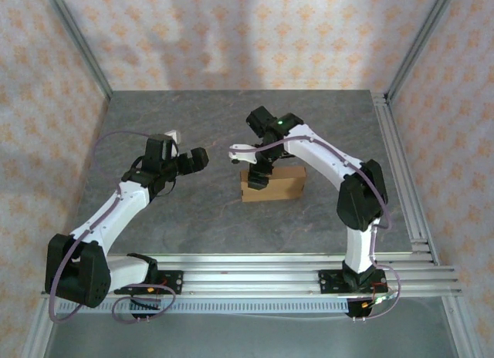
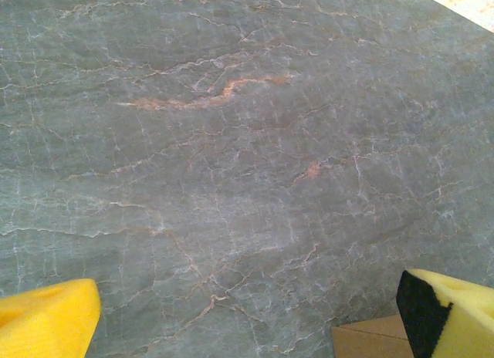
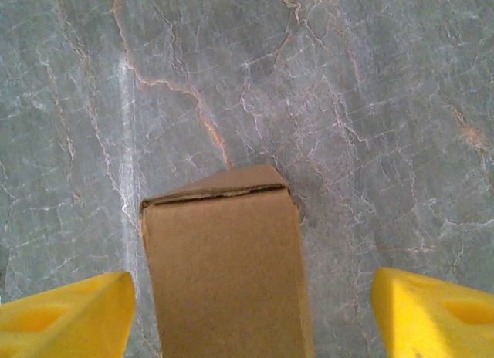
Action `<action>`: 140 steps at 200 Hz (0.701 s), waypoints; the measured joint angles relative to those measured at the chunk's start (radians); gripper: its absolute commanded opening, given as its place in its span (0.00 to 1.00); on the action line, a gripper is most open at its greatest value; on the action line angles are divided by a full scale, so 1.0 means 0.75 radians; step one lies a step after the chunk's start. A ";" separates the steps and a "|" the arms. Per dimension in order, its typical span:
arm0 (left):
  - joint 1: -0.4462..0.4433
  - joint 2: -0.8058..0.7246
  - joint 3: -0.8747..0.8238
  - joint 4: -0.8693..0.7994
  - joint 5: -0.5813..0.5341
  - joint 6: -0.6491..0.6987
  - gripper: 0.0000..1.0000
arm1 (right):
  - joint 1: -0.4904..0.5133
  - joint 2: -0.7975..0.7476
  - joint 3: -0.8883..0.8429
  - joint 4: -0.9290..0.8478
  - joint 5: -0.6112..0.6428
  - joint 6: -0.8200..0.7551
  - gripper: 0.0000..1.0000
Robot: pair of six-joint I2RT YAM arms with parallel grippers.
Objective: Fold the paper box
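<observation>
We see the paper box [image 3: 224,273] at lower centre. The right gripper [image 3: 251,319] is spread astride it (no contact), and the left gripper [image 1: 202,159] is likewise spread.

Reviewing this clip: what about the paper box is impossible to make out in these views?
- Top view: the right gripper covers the left end of the paper box, hiding any flaps there.
- Right wrist view: the bottom edge cuts off the box's near part.
- Left wrist view: the bottom edge leaves just a corner of the box.
</observation>
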 measured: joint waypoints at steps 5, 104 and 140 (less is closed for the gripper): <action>0.000 0.000 0.000 0.000 0.003 0.000 1.00 | 0.002 0.005 0.006 -0.005 0.003 -0.011 0.68; 0.000 0.000 0.000 -0.005 0.013 0.035 1.00 | 0.002 0.015 0.081 -0.074 0.067 -0.036 0.62; 0.000 0.000 0.000 -0.005 0.013 0.035 1.00 | 0.002 0.023 0.083 -0.079 0.072 -0.037 0.59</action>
